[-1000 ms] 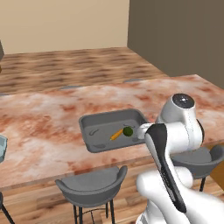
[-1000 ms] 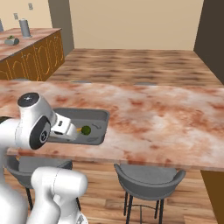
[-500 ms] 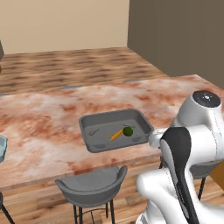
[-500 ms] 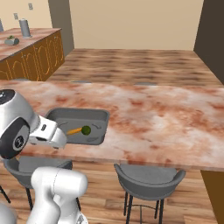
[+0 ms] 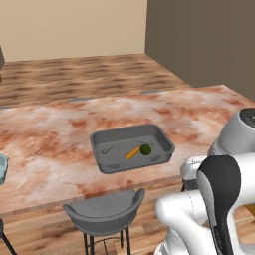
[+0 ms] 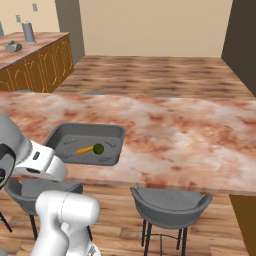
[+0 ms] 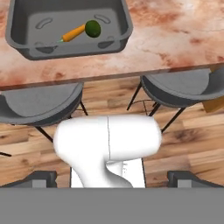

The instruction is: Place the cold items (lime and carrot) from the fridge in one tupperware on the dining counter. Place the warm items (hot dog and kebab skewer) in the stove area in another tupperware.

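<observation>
On my screens, a marbled reddish-brown bench [image 5: 60, 134] runs across both base views. A grey tupperware [image 5: 132, 147] sits on it near the front edge. Inside lie an orange carrot [image 5: 132, 153] and a green lime [image 5: 145, 149], the lime touching the carrot's thick end at about 3 o'clock in the left base view.

In the right base view the same tupperware [image 6: 88, 144] sits toward the bench's left part, with the carrot [image 6: 84, 149] at 9 o'clock of the lime [image 6: 98, 148].

From the hand view I look down at the bench from beyond its front edge: the tupperware [image 7: 70, 29] sits at 12 o'clock (upper left of the frame), with the carrot [image 7: 73, 33] and lime [image 7: 92, 28] lying against each other in it.

Two grey stools [image 7: 186, 87] stand under the bench edge on the wooden floor [image 7: 183, 144].

The end effector [image 7: 111, 179] is at 6 o'clock in the hand view, its two dark fingertips [image 7: 38, 178] standing far apart at the bottom corners. It is fully spread and has hold of nothing.
</observation>
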Robot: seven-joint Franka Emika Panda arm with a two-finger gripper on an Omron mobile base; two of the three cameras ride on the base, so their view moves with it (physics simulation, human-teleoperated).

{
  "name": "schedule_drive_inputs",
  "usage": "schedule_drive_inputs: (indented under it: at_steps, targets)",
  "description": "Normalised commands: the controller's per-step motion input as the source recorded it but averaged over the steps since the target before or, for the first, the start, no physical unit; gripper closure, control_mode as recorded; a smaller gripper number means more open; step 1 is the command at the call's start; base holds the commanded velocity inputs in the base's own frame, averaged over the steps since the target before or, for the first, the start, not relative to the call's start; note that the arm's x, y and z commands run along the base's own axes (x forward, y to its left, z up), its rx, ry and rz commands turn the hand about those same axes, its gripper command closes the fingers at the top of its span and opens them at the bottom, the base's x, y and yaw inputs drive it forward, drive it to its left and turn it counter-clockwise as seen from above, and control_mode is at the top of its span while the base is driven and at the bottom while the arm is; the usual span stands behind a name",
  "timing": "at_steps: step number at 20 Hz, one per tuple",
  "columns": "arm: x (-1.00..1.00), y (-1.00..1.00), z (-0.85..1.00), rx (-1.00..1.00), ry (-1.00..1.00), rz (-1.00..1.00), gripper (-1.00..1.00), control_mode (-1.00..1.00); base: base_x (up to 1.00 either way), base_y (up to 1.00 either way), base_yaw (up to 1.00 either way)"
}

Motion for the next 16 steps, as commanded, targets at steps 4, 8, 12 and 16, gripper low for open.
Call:
schedule_drive_inputs:
  at_steps: [4, 8, 12, 16]
  targets:
    - [-0.47, 0.0, 0.0, 0.0, -0.22, -0.02, -1.0, -1.0, 0.0, 0.0, 0.0]
    - [-0.37, -0.01, 0.0, 0.0, -0.16, -0.01, -1.0, -1.0, 0.0, 0.0, 0.0]
    - [-0.22, 0.0, 0.0, 0.0, -0.06, 0.0, -1.0, 1.0, -0.05, 0.0, 0.0]
    - [0.0, 0.0, 0.0, 0.0, 0.0, 0.0, -1.0, 1.0, -0.27, 0.0, 0.0]
